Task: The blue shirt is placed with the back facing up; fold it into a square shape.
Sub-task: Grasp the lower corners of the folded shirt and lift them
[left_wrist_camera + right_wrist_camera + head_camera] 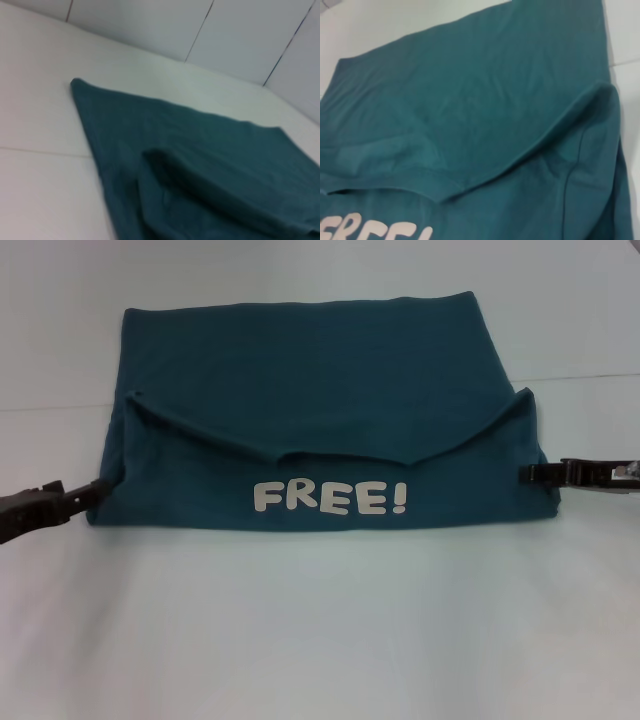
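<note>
The blue shirt (320, 420) is lying folded across the middle of the white bench (320, 640), its near flap turned over and showing the white lettering (330, 498). The left gripper (98, 490) and right gripper (530, 472) are sitting at the flap's two ends; whether the jaws are pinching cloth cannot be told, nor whether the near fold is in hand. Squaring probably calls for another fold.
</note>
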